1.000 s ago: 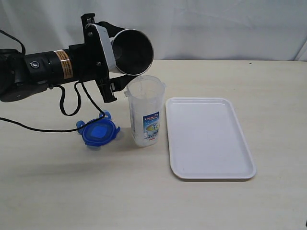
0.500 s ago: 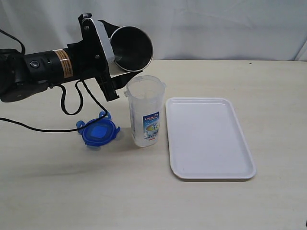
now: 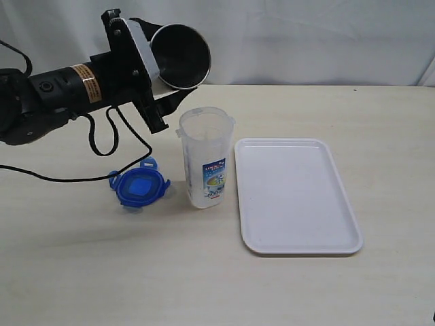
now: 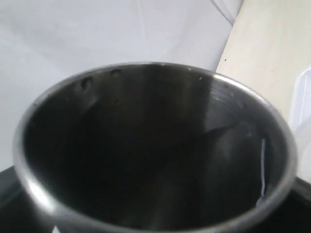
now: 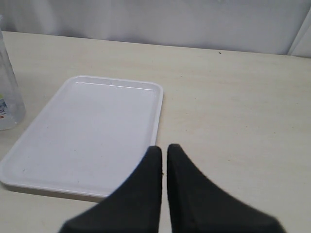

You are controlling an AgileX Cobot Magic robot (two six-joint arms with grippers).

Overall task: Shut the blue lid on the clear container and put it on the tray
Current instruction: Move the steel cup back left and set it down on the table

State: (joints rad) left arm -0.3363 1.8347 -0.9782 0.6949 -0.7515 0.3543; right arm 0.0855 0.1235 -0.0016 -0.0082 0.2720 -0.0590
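Beside tray [image 3: 297, 197], tall clear uncapped container [image 3: 206, 159]

tilted steel tumbler [image 3: 179, 57] above table [image 3: 102, 272]

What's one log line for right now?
left end effector: holds tilted steel tumbler | right end effector: shut | blue lid: off | clear container: open | tray: bare

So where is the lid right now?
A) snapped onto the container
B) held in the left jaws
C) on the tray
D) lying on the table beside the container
D: the lid lies flat on the table next to the container, whose top is open.
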